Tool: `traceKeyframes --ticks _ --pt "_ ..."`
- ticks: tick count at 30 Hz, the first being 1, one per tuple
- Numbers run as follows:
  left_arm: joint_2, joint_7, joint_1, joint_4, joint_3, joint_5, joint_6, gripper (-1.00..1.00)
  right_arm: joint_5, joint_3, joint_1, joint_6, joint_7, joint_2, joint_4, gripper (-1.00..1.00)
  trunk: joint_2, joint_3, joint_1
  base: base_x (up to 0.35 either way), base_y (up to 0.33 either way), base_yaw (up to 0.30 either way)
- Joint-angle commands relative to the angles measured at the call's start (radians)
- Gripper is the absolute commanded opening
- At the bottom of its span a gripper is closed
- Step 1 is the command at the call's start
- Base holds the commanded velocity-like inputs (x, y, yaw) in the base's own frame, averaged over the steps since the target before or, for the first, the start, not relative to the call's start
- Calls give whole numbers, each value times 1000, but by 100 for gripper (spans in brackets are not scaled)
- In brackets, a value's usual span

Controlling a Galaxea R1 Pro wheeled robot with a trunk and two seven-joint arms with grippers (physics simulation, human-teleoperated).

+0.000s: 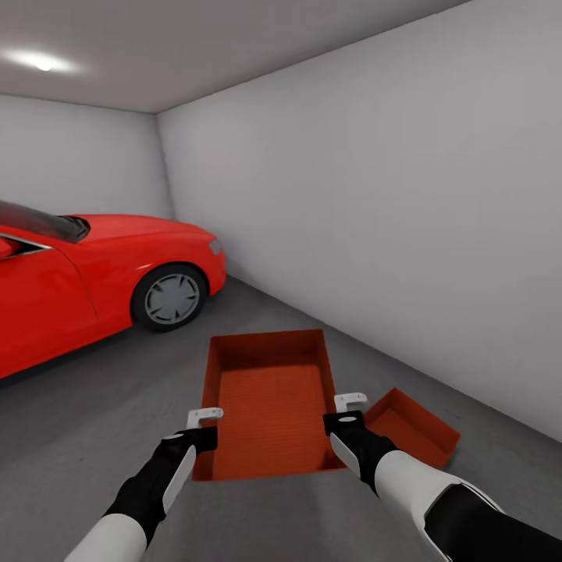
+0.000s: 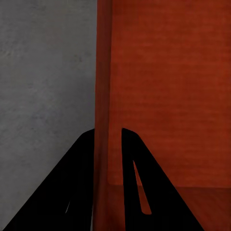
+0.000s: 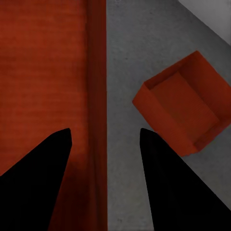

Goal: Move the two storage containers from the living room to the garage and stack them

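The left gripper is clamping its jaws on the left wall of the held container. The right gripper is straddling the right wall with jaws spread, not gripping. The second container is sitting on the garage floor, just right of the held one and near the wall. To stack well, the right jaws should be closing first, then both arms shifting right, squaring the bins before lowering.

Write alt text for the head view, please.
Two robot arms hold a large orange-red open-top storage bin by its side walls above a dark grey concrete floor. A second identical bin lies beside it; a red car is parked behind.
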Motion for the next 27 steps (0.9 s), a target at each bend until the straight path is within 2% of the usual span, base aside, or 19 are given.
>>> traceKeyframes --ticks 1,13,27 --pt "10 27 -1 -3 -5 -58 -19 -100 -42 19 -1 5 20 0 0 -100 -2 -2 1 322 75 0" --pt "10 27 0 -3 -5 -58 -19 -100 -43 19 -1 4 20 -1 0 -100 -2 -2 1 322 75 -6" --pt "10 27 0 -3 -5 -58 -19 -100 -44 19 -1 5 20 -1 0 -100 -2 -2 1 321 76 -219"
